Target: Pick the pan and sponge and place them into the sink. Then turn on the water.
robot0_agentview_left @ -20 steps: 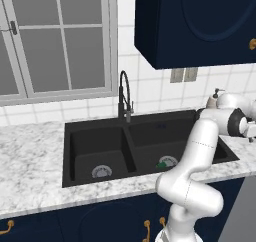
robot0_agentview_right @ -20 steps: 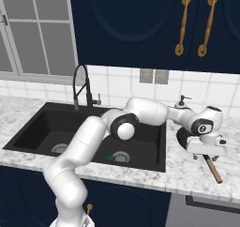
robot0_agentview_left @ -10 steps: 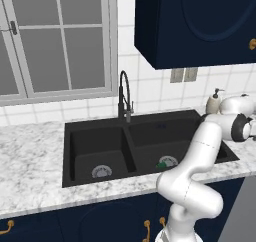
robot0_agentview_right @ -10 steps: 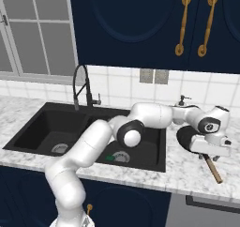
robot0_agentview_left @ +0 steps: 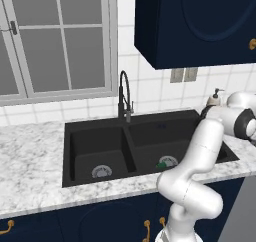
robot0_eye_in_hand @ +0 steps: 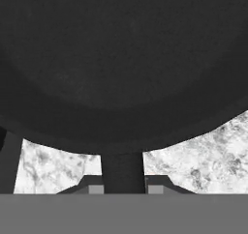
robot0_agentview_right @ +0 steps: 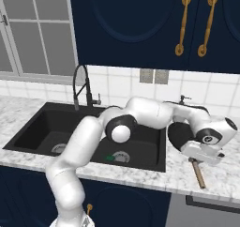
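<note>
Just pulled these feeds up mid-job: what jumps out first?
The white arm stretches far across the black double-basin sink to the marble counter on its right, its hand shut on the neck of the black pan. The pan's wooden handle pokes out below the hand. The green sponge already lies by the right basin's drain, and nothing runs from the arched faucet.

Navy-and-white kitchen with a marble worktop

A grey-framed window (robot0_agentview_left: 55, 38) sits over the speckled white marble worktop (robot0_agentview_left: 30, 161); white wall tiles (robot0_agentview_left: 150, 88) carry a double outlet (robot0_agentview_right: 154, 76). Dark navy upper cabinets (robot0_agentview_right: 136, 24) have brass handles (robot0_agentview_right: 182, 22), and navy base cabinets (robot0_agentview_left: 75, 223) stand below.
</note>
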